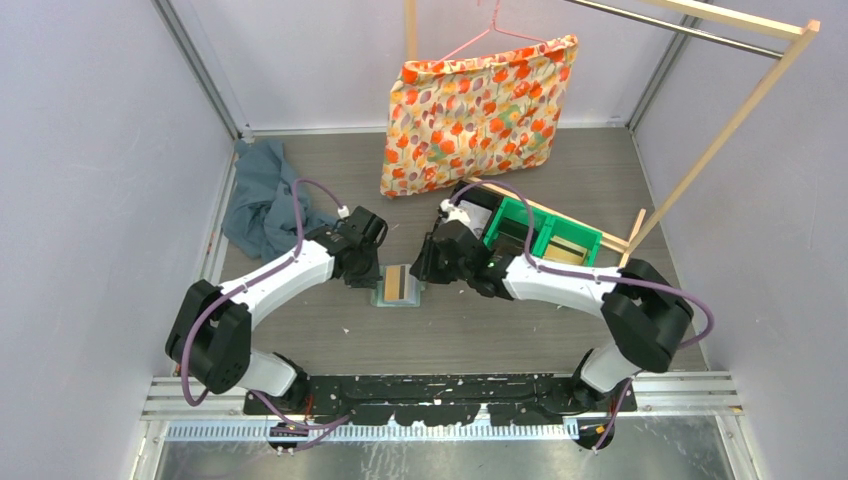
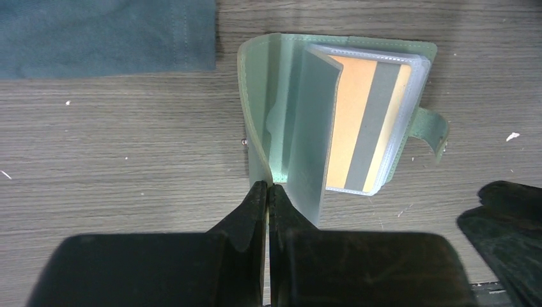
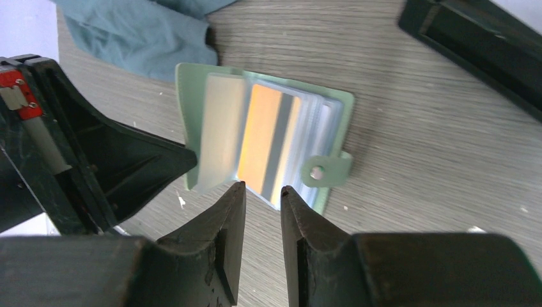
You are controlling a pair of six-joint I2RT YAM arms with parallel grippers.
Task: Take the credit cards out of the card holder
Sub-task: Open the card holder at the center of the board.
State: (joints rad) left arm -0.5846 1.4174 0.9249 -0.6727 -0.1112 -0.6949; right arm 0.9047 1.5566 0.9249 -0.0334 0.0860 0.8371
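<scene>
The pale sage-green fold-over card holder (image 1: 398,288) lies open at the middle of the grey wood-grain table (image 1: 480,330), between the arms. The left gripper (image 2: 268,192), at the holder's 10 o'clock in the top view, has its black fingers pressed fully together on the near edge of the soft cover. A frosted clear pocket leaf (image 2: 313,128) stands up beside them.

The right gripper (image 3: 263,192), at 2 o'clock, is parted only a slit and holds nothing. Its tips are just beside the edge of an orange card with a dark grey stripe (image 3: 265,137), which sits in a glossy sleeve.

I judge this a later extraction (I see a similar card lying in the green tray). The next move calls for nipping the thin, stiff card edge alone, not the slippery plastic, then drawing it straight out. A crumpled blue-grey cloth (image 1: 260,195) lies at 10 o'clock.
</scene>
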